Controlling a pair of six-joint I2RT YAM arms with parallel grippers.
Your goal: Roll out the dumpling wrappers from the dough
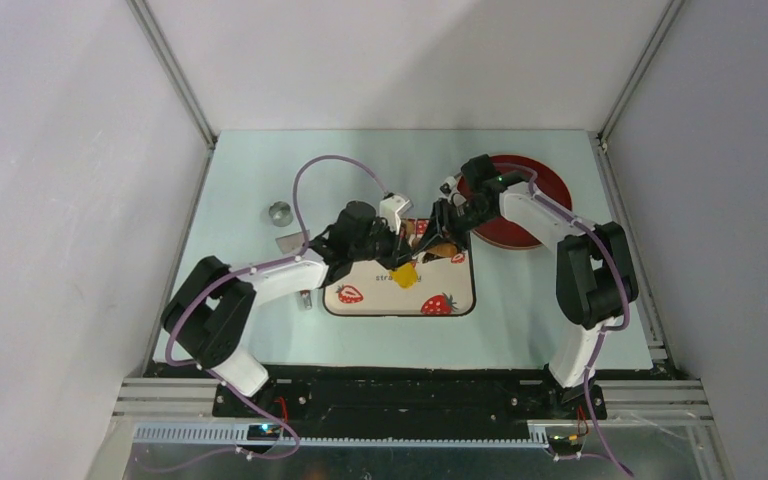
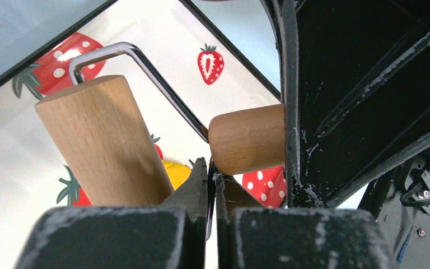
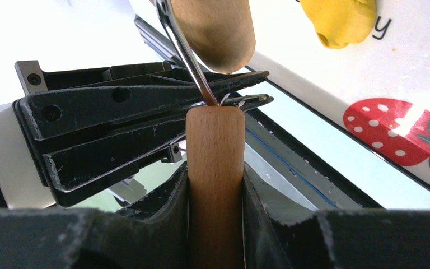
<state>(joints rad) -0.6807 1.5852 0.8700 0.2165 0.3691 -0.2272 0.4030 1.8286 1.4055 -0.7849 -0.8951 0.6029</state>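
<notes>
Pale table (image 1: 530, 310), white walls (image 1: 390, 60), yellow dough (image 1: 406, 275)

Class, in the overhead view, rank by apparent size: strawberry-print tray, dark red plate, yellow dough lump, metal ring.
1. White strawberry-print rectangular tray.
2. Dark red round plate.
3. Bright yellow soft dough lump and small silver metal ring: these look alike, so they are left unranked.

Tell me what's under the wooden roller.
The strawberry tray lies under the roller; yellow dough peeks out beside its lower end. Whatever sits directly beneath it is covered.
</notes>
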